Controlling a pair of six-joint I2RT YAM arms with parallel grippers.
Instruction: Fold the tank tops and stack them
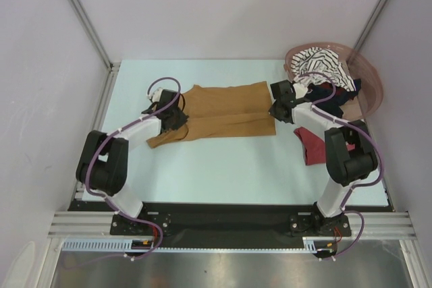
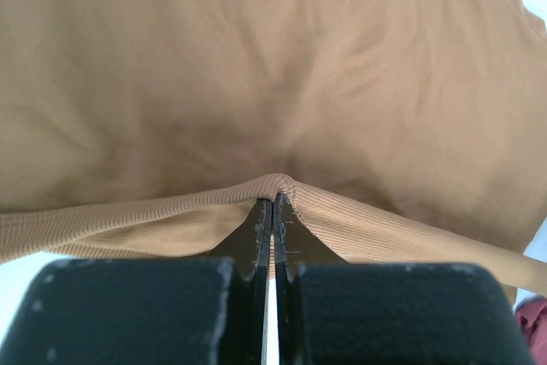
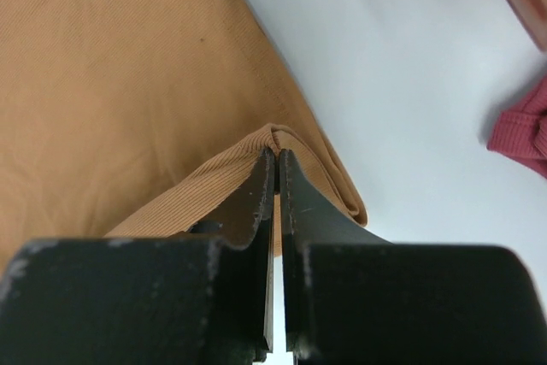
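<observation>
Table (image 1: 223,166), basket (image 1: 375,83) near red top (image 1: 312,144)

Robot lab test cell: plain white panel walls (image 1: 236,5), silver aluminium extrusion posts (image 1: 79,11), pale flat tabletop (image 1: 223,166), two black-and-white robot arms (image 1: 108,166) bolted by a silver slotted aluminium rail (image 1: 81,224).

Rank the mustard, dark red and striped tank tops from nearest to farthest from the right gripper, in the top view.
1. mustard tank top: edge pinched by the right gripper.
2. dark red tank top: close by, on its right.
3. striped tank top: in the far basket.
</observation>
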